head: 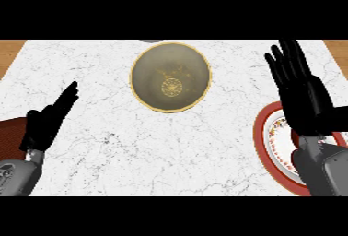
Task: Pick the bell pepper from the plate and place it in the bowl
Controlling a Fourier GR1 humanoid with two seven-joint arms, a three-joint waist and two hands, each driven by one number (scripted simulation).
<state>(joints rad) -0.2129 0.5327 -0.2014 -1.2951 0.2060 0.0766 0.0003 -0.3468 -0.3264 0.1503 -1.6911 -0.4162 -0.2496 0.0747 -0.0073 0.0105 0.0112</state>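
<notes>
A white marble tabletop (136, 147) with fine grey veins fills the head view. Near its far edge, about mid-width, sits the bowl (170, 77) — olive-grey inside, with a thin golden rim and a gold round ornament at its bottom. Nothing lies in it.

At the right edge lies the plate (266, 138), with a broad red rim and a white inner part bearing small coloured markings. The right hand (302, 94) stands over it, fingers straight and released, pointing away from the robot; its grey forearm covers much of the plate's middle. The bell pepper lies on the plate, mostly hidden by that hand and forearm — only a dark red bit of it shows beside the wrist.

The left hand (46, 122) shows at the left, open and edge-on, fingers straight and slanting up toward the far side, holding nothing. Beside it, at the left edge, a dark reddish-brown surface (10, 138) shows.
</notes>
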